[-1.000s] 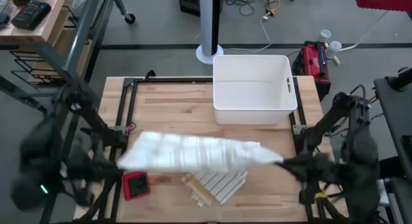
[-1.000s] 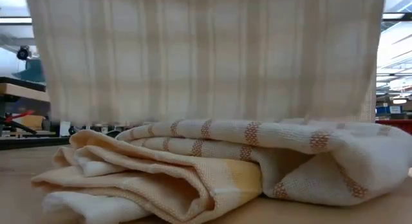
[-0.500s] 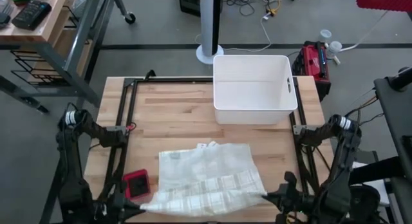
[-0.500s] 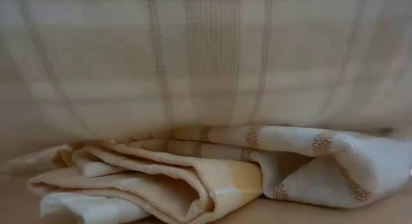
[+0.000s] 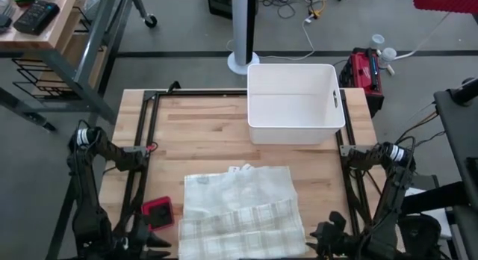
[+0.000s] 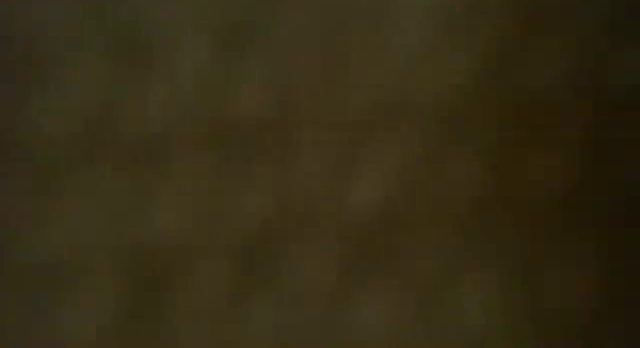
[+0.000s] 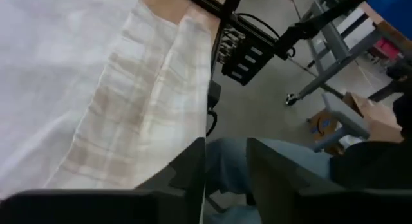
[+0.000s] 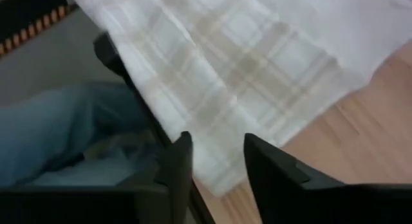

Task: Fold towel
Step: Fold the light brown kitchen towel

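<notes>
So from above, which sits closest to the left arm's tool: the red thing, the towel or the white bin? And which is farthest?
Measured from the left tool, at the table's near left corner:
1. The small red object, just beside it.
2. The towel, spread flat across the near middle of the table.
3. The white bin, at the far edge, right of centre.

A pale checked cloth towel [image 5: 239, 211], a white plastic bin [image 5: 295, 103] and a small red box [image 5: 158, 214] are carried by the wooden worktop [image 5: 202, 133].

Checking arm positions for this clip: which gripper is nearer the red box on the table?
Left. The left gripper sits just beside the red box, at the near table edge. The right gripper is across the towel, on its far side.
</notes>
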Tool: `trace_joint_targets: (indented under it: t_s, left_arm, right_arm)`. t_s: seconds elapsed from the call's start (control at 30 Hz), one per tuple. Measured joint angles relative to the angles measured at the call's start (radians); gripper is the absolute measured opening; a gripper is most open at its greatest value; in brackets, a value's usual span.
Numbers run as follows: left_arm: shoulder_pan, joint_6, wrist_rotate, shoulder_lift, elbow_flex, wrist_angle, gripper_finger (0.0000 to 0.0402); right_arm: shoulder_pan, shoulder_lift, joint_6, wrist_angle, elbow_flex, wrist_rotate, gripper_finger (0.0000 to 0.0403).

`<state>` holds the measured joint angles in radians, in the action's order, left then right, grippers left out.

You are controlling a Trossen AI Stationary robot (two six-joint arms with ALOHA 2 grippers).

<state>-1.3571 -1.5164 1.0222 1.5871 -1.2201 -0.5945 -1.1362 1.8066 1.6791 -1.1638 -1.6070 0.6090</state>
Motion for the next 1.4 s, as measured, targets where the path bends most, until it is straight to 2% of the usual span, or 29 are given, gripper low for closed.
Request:
trace_joint_targets:
  t_s: [0.07,0.17,0.27,0.37,0.47,0.6,0.8,0.97,1.1,1.4]
  left_arm:
    - [0.002,-0.031,0.0,0.0,0.001,-0.003,0.0117]
    - [0.014,-0.058,0.0,0.003,0.002,-0.007,0.0133]
    - [0.044,-0.064,-0.002,0.004,0.017,-0.017,0.0136]
    - [0.097,-0.063,-0.017,0.003,0.041,-0.056,0.0128]
    - [0.169,-0.003,-0.116,0.003,0.074,-0.077,0.0117]
    - [0.279,0.157,-0.31,0.004,0.118,-0.067,0.0106]
    - [0.406,0.405,-0.483,0.004,0.171,-0.027,0.01]
    - [0.454,0.52,-0.574,0.004,0.195,-0.015,0.0105]
    - [0.466,0.609,-0.634,0.004,0.237,0.054,0.0107]
    - [0.515,0.619,-0.727,0.004,0.386,0.288,0.0087]
  right_arm:
    - [0.0,0.003,0.0,-0.006,0.0,-0.029,0.0148]
    - [0.0,0.002,-0.001,-0.015,0.0,-0.012,0.0174]
    - [0.009,0.0,-0.002,-0.056,0.0,0.045,0.0188]
    - [0.042,0.0,-0.019,-0.109,0.002,0.045,0.0191]
    - [0.084,0.002,-0.128,-0.127,0.003,0.044,0.0189]
    - [0.151,0.002,-0.335,-0.116,0.003,-0.009,0.0183]
    - [0.246,0.003,-0.508,-0.115,0.024,-0.065,0.0181]
    - [0.306,0.003,-0.595,-0.107,0.097,-0.157,0.0181]
    - [0.346,0.004,-0.661,-0.081,0.178,-0.235,0.018]
    - [0.426,0.004,-0.824,0.082,0.302,-0.326,0.0177]
